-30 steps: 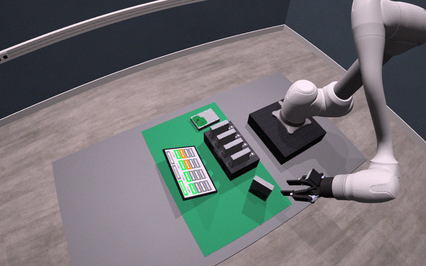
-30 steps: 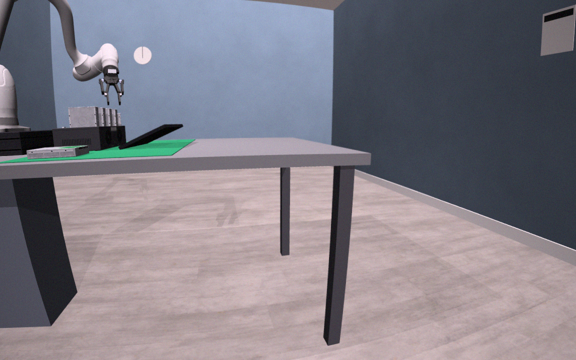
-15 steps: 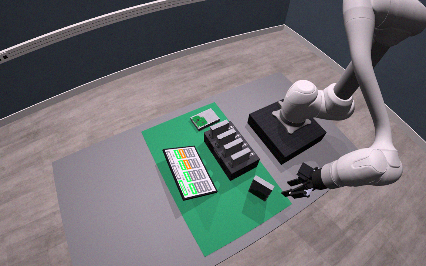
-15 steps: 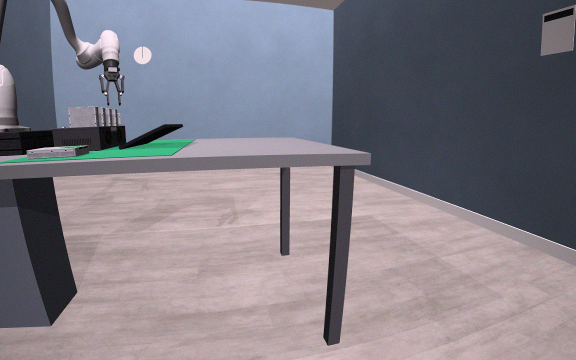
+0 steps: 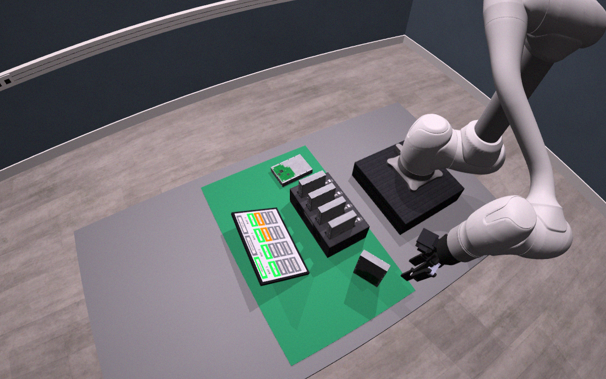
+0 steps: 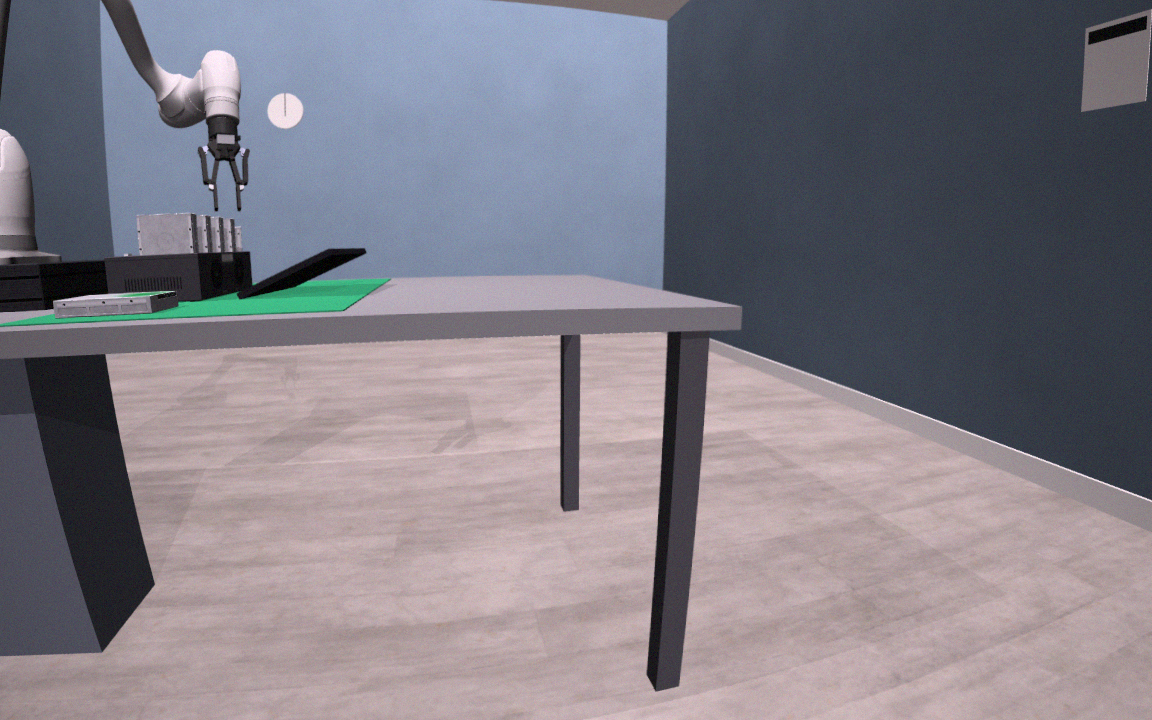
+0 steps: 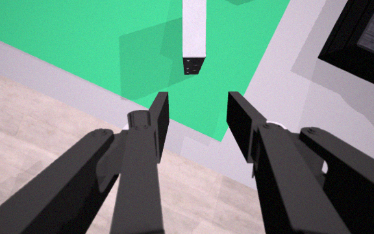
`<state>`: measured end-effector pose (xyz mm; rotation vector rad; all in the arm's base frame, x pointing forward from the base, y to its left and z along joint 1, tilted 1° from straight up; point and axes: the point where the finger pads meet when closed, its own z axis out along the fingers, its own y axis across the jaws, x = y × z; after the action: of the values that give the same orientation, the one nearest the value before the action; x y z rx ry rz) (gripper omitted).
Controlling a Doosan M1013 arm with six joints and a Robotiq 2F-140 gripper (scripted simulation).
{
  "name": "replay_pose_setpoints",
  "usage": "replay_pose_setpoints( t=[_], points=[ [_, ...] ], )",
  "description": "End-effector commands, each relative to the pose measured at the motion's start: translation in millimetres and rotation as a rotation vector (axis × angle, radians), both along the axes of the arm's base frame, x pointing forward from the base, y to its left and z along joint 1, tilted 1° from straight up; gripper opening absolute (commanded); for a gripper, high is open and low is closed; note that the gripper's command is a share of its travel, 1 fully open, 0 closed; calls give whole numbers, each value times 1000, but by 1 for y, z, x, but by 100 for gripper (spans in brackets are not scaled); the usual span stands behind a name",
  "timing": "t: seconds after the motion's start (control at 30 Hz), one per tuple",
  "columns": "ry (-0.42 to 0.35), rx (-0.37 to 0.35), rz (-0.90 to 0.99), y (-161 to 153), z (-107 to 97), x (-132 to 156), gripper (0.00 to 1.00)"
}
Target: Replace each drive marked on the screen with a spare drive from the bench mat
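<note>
While a spare drive (image 5: 374, 260) (image 7: 194, 29) stands on edge, lower right in the top view, your gripper (image 5: 408, 267) (image 6: 227, 207) (image 7: 197, 106) points down nearby, empty, fingers parted, apparently lined up to straddle its slim width; the dock (image 5: 348, 243) (image 6: 153, 275), near centre, keeps four drives (image 5: 342, 224) (image 6: 166, 234) upright.

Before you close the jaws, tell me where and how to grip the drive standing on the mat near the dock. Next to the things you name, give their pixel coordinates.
Probably come from above and grip the upper part of the upright drive (image 5: 372, 267) (image 7: 194, 29) across its broad faces; it stands on edge, its narrow top facing up.
</note>
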<state>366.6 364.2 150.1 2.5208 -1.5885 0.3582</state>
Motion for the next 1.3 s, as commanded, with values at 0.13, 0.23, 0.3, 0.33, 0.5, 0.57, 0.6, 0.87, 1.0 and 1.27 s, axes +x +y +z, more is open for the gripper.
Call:
replay_pose_setpoints(
  t=[0.13,0.23,0.3,0.33,0.5,0.57,0.6,0.87,1.0,1.27],
  points=[
    [71,135,3,0,0,-1,40],
    [97,193,3,0,0,-1,40],
    [107,221,4,0,1,0,40],
    [111,231,4,0,1,0,40],
    [115,247,4,1,1,1,40],
    [115,247,4,1,1,1,10],
    [115,247,4,1,1,1,10],
    [115,247,4,1,1,1,10],
    [115,247,4,1,1,1,10],
    [115,247,4,1,1,1,10]
  ],
)
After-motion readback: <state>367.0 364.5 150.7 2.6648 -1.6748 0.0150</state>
